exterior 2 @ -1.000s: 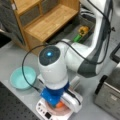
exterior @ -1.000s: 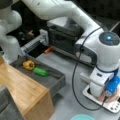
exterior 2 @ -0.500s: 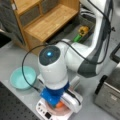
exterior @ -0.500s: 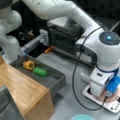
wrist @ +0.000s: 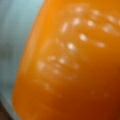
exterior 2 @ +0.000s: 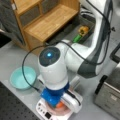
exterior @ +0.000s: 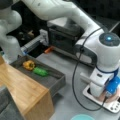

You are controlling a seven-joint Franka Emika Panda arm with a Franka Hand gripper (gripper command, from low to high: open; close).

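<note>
In both front views the arm reaches straight down onto a white scale (exterior: 112,106) (exterior 2: 42,110). The gripper (exterior: 106,96) (exterior 2: 59,103) sits low over a pinkish plate (exterior 2: 56,111) on the scale, right at an orange object (exterior 2: 60,105). The wrist view is almost filled by that glossy orange object (wrist: 75,65), with a pale blue-grey surface (wrist: 15,37) at the left. The fingers are hidden under the white wrist and its blue part (exterior 2: 51,96).
A grey tray (exterior: 53,81) (exterior 2: 90,33) holds a yellow pepper (exterior: 28,65) (exterior 2: 83,30) and a green vegetable (exterior: 40,71) (exterior 2: 77,38). A wooden shelf (exterior: 22,92) (exterior 2: 50,22) adjoins it. A teal bowl (exterior 2: 22,77) and a dark appliance (exterior: 65,35) stand nearby.
</note>
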